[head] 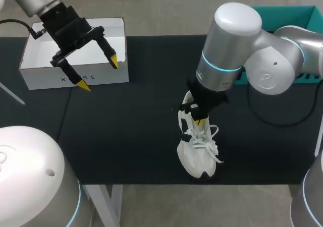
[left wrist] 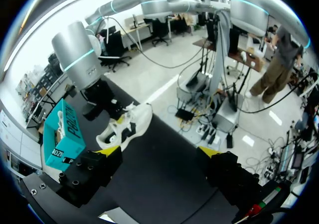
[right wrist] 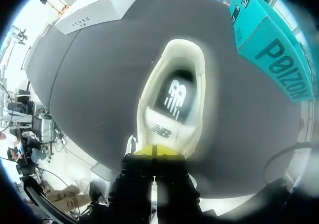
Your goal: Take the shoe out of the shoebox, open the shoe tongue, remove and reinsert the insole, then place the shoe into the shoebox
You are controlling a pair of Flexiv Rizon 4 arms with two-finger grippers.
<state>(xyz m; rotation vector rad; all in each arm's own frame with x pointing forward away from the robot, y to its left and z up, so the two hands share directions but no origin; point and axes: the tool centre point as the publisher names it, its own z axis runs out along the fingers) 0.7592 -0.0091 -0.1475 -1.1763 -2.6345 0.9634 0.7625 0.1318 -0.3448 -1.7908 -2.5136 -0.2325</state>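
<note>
— Where is the shoe (head: 198, 151) now?

— Out on the black mat (head: 141, 111), well apart from the white box (head: 75, 78). The right claw (right wrist: 154, 151) looks pinched shut on the tongue (right wrist: 162, 130).

— What could go wrong?

— I think a hard pull could lift or tip the whole shoe, as nothing holds it down. Or the tongue could slip free. The left claw (head: 99, 73) hangs spread wide over the box.
</note>
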